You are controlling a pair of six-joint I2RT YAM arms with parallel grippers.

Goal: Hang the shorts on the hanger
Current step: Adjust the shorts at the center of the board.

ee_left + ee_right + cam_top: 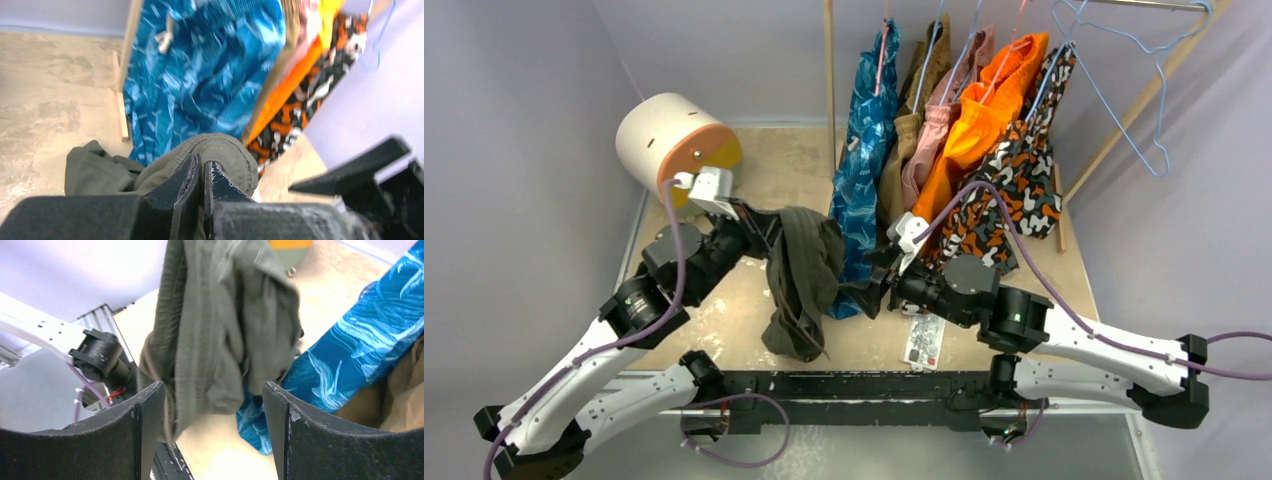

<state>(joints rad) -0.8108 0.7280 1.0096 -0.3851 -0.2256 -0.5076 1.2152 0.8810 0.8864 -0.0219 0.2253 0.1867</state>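
My left gripper (202, 169) is closed tight. Its two jaws are pressed together on a thick fold of the shorts (222, 150), and the olive-green cloth bulges over the fingertips. From this pinch the rest of the cloth falls down and to the side in a loose bundle. In the top view the left gripper (767, 228) holds the shorts (804, 275) up above the table (789, 160), and the lower end of the cloth hangs close to the near edge of it.

My right gripper (214, 390) has its jaws wide apart and nothing is clamped in them. The shorts (225, 330) hang just in front of the gap. I cannot tell if the cloth touches the fingers (145, 415). In the top view the right gripper (864, 285) points to the left, toward the hanging cloth.

Just beside the shorts, on the rack side, hang the blue patterned shorts (864, 150). After them on the same rail come tan-brown shorts (914, 110), a pink garment (934, 135), an orange garment (984, 110) and an orange, black and white patterned garment (1019, 190).

The hanger (1164, 160), of thin light-blue wire, hangs at the far right end of the rail with no cloth on it, well apart from the shorts.

A white cylinder with an orange face (669, 140) stands at the back left of the table, behind my left arm. A small printed card (922, 340) lies on the table below my right wrist.
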